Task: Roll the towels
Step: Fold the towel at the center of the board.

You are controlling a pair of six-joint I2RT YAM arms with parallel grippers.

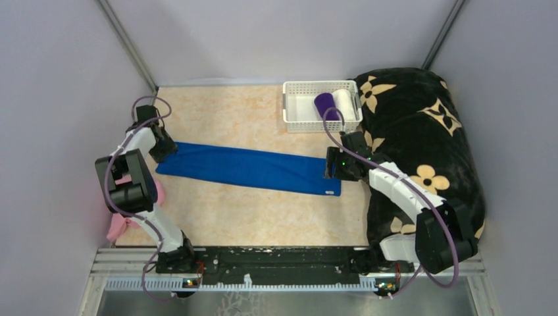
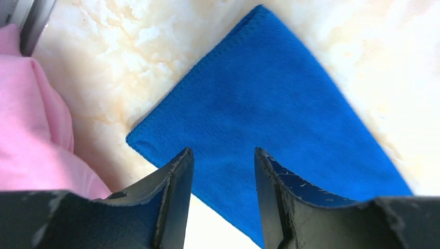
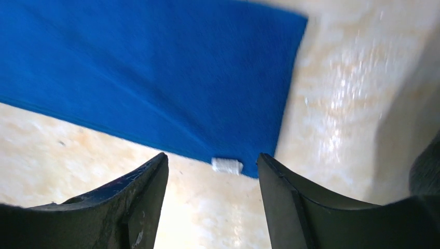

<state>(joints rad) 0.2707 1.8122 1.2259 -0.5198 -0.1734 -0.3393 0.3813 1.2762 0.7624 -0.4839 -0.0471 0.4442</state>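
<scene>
Across table: blue towel (image 1: 250, 168) lying left-right

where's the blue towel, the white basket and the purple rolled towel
blue towel (image 1: 253, 168), top external view, middle of the flat cloth
white basket (image 1: 299, 123), top external view, near wall
purple rolled towel (image 1: 325, 104), top external view, round end of the roll

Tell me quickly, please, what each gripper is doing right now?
Left gripper: open, empty, over the blue towel's end.
Right gripper: open, empty, over its other end.
</scene>
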